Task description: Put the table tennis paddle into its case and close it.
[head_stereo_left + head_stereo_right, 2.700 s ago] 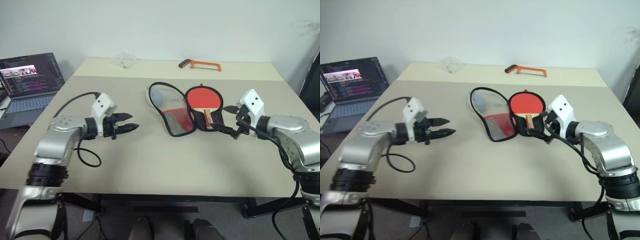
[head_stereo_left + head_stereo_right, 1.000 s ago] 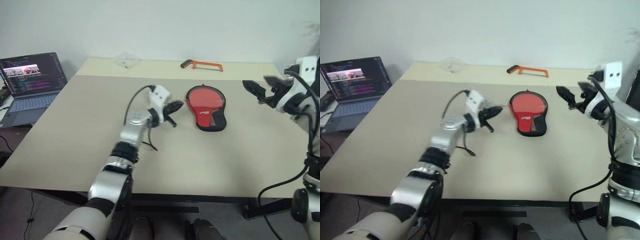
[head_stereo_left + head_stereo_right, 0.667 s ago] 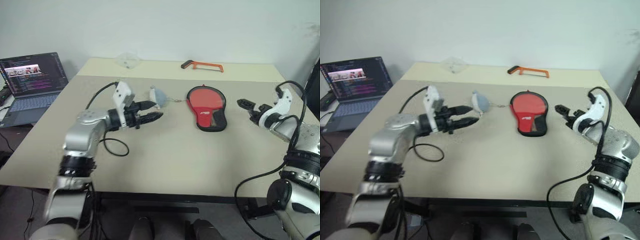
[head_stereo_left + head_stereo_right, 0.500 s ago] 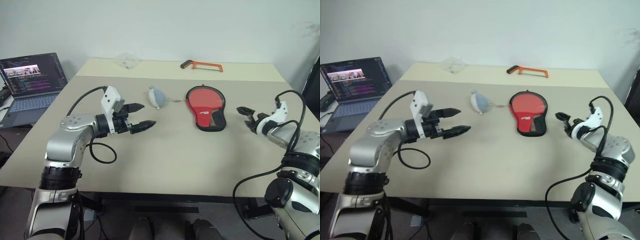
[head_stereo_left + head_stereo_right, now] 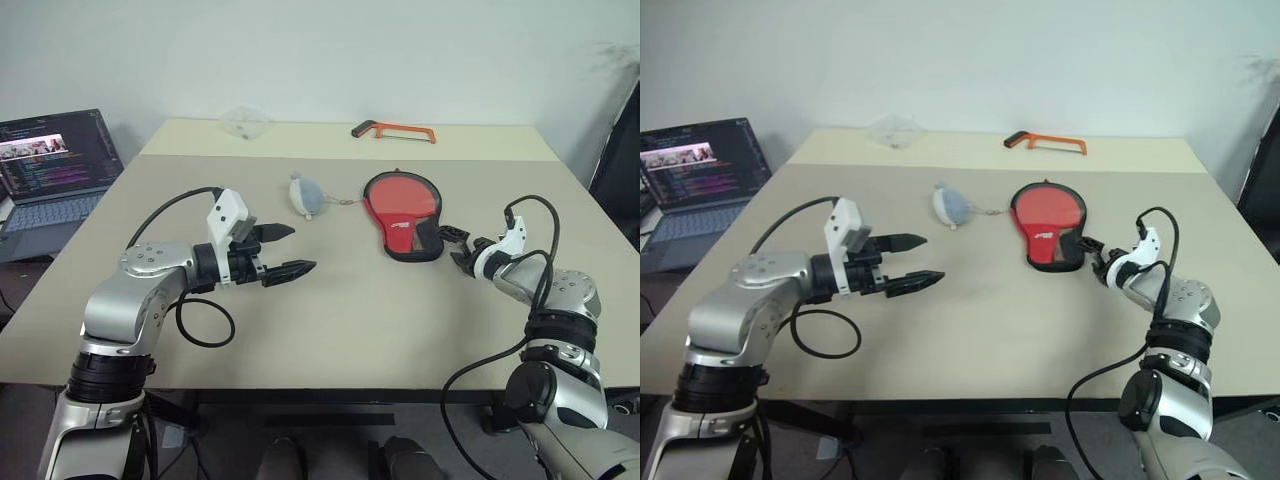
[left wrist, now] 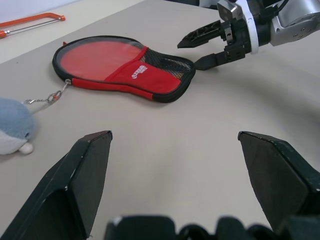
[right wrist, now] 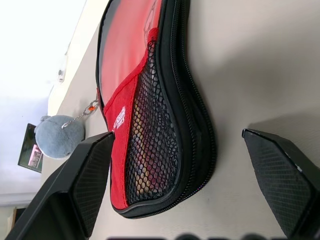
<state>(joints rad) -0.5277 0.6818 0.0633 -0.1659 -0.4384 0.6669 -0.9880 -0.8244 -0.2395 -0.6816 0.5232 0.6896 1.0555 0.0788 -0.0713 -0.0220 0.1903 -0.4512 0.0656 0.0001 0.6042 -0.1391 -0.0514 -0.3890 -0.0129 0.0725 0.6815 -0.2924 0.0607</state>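
Beige desk [image 5: 330, 330] fills the foreground, bare along its near edge. Nearest the robot, the left tool [image 5: 283, 250] hovers over the desk's left-middle part, pointing toward the centre, its two black fingers spread wide with nothing between them. A black cable loops down from the left wrist onto the desk.

On the right, the right tool [image 5: 455, 245] is low over the desk, pointing toward the case [image 5: 403, 214]. Its fingers are also spread wide and empty, with the tips just beside the case's narrow handle end; whether they touch it I cannot tell.

Beyond the tools, the case lies flat near the desk's middle, a little right of centre, its round end away from the robot. Its cover is folded over but not zipped shut. The red paddle [image 6: 95, 54] shows through the clear window, and in the right wrist view the handle is dimly visible behind the black mesh beside the red logo panel.

Left of the case lies a small grey plush [image 5: 303, 194], joined to the case's round end by a short chain.

Farther back, an orange hacksaw [image 5: 393, 130] and a crumpled clear wrapper [image 5: 243, 121] lie on the desk's rear strip. Off the desk's left side, an open laptop [image 5: 55, 170] has its screen lit.
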